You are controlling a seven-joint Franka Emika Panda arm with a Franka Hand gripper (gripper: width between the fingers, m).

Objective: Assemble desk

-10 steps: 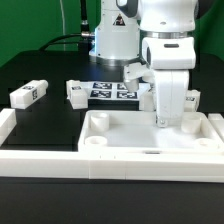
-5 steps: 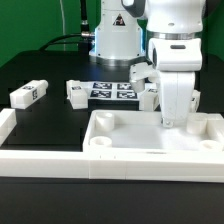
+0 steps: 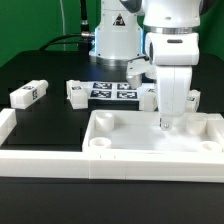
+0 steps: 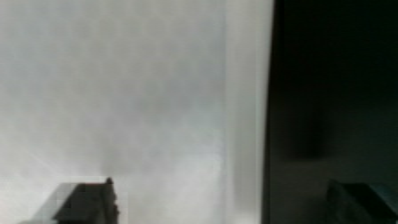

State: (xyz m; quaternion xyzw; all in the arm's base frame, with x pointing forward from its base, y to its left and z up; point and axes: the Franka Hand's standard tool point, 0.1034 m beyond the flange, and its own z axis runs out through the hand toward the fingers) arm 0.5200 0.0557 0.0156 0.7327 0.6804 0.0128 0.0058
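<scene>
The desk top (image 3: 125,135), a white tray with a raised rim and round corner sockets, lies at the front of the black table. My gripper (image 3: 168,124) hangs just over its far right part, open, with the tray's far rim between the fingers. In the wrist view the top's white surface (image 4: 125,100) fills most of the picture, and its edge runs against the black table (image 4: 329,90). The dark fingertips (image 4: 86,204) stand wide apart over it, the gripper (image 4: 222,206) holding nothing. Short white tagged legs lie behind: one (image 3: 28,94) far on the exterior view's left, one (image 3: 76,92) beside the marker board, one (image 3: 148,97) behind my gripper.
The marker board (image 3: 113,91) lies flat in the middle behind the top. Long white rails border the table on the exterior view's left (image 3: 6,125) and along the front (image 3: 45,161). The robot base (image 3: 115,40) stands at the back.
The jaws were shut and now stand open. The desk top has slid slightly toward the exterior view's right, and my gripper has shifted a little over it.
</scene>
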